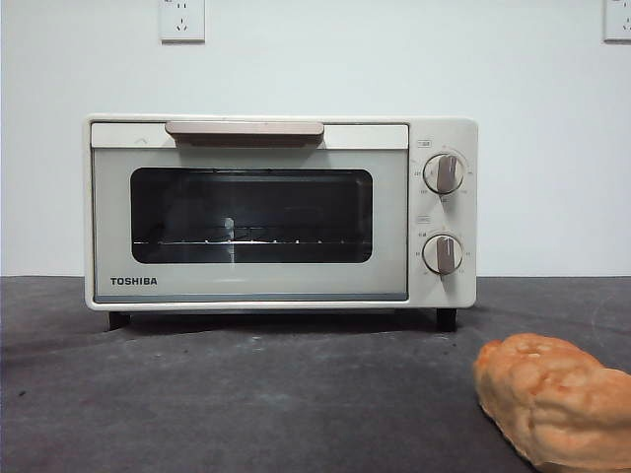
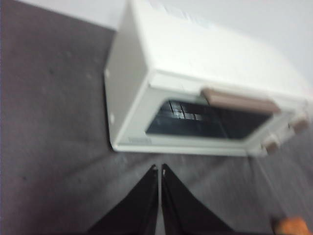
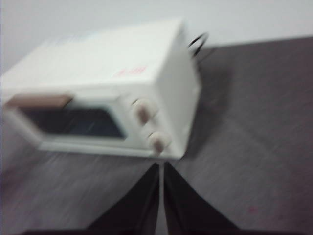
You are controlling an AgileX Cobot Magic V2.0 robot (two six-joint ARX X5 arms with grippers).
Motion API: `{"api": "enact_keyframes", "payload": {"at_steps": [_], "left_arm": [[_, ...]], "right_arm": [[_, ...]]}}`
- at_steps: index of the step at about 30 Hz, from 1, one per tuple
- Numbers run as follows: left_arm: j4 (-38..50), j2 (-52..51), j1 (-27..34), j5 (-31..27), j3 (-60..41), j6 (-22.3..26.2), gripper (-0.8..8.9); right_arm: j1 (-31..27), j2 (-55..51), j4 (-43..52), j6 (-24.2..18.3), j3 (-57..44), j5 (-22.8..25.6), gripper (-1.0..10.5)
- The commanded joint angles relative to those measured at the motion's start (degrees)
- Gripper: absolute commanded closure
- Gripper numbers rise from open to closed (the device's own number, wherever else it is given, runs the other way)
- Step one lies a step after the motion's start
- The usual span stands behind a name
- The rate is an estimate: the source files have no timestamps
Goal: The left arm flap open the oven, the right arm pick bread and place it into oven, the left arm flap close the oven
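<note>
Two grippers hang above the dark table (image 1: 197,394), each with its jaws pressed almost together and holding nothing, so you are at the very start: door shut, bread untouched. Take the oven (image 1: 281,212) as your landmark. Nearest the front camera lies the bread (image 1: 557,399), on the table in front of the oven and off toward its knob side, well apart from it; its long axis looks to run roughly along the oven's face, though part of it is cut off by the picture's edge. Behind it the oven stands square on its feet, the beige handle (image 1: 245,131) running level across the top of the closed door, the wire rack (image 1: 232,239) visible through the dark glass, the two knobs (image 1: 444,212) stacked beside the door. The left gripper (image 2: 160,169) looks down on the oven from its plain side, the one away from the knobs, and the handle (image 2: 239,102) lies ahead of it and across its line of approach, so you would want the narrowed jaws brought over that bar to pull the door down. The right gripper (image 3: 161,166) sits on the knob side of the oven (image 3: 105,88), the same side as the bread, which makes it the nearer arm for the pick. Neither gripper touches anything yet. The bread (image 2: 292,226) shows only as an orange scrap at the edge of the left wrist view.
</note>
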Motion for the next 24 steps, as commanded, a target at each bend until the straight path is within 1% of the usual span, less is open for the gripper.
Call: {"api": "enact_keyframes", "payload": {"at_steps": [1, 5, 7, 11, 18, 20, 23, 24], "left_arm": [[-3.98, 3.91, -0.17, 3.67, 4.39, 6.97, 7.97], [-8.81, 8.07, -0.74, 8.57, 8.74, 10.27, 7.97], [-10.10, 9.20, -1.33, 9.92, 10.14, 11.10, 7.97], [-10.91, 9.53, -2.45, 10.34, 10.97, 11.15, 7.97], [-12.28, 9.53, -2.84, 10.34, 10.97, 11.41, 7.97], [-12.68, 9.53, -2.84, 10.34, 10.97, 11.54, 7.97], [-12.66, 9.53, -2.84, 10.34, 10.97, 11.54, 7.97], [-12.66, 9.53, -2.84, 10.34, 10.97, 11.54, 7.97]], "right_arm": [[0.09, 3.43, -4.59, -6.49, 4.07, -4.48, 9.4], [1.86, 7.28, -11.47, -9.81, 8.11, -9.51, 9.4], [3.04, 8.24, -14.49, -11.39, 9.14, -10.78, 9.4], [5.73, 8.59, -18.86, -13.57, 9.40, -10.91, 9.4], [6.86, 8.55, -19.28, -13.53, 9.40, -10.88, 9.2], [6.86, 8.55, -19.21, -13.42, 9.40, -10.86, 8.2], [6.86, 8.55, -18.82, -12.15, 9.40, -10.43, 5.6], [6.86, 8.55, -18.82, -12.00, 9.40, -10.43, 5.1]]}}
